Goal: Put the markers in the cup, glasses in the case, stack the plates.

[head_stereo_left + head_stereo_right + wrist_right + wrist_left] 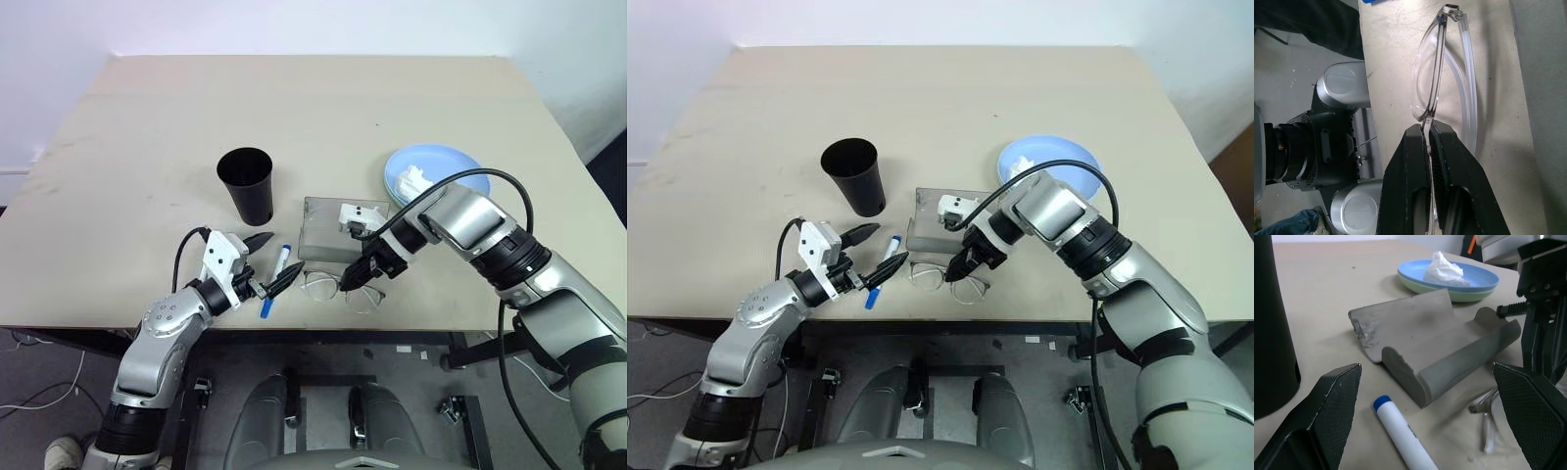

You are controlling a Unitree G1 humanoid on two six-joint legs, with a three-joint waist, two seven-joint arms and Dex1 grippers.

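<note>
Silver-grey arm shells with black joint rings; a black cable loops over each forearm; white wrist brackets carry pointed black fingers [260, 238].

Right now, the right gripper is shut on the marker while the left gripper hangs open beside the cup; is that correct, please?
Not quite: the right gripper is shut on the glasses, not the marker, as the right wrist view shows. The marker lies loose on the table. The left gripper does hang open beside the cup.

Setting looked like a robot test lab: bare beige table [147, 147] against plain white wall [294, 24], loose cables [39, 397] on grey floor [59, 362].
</note>
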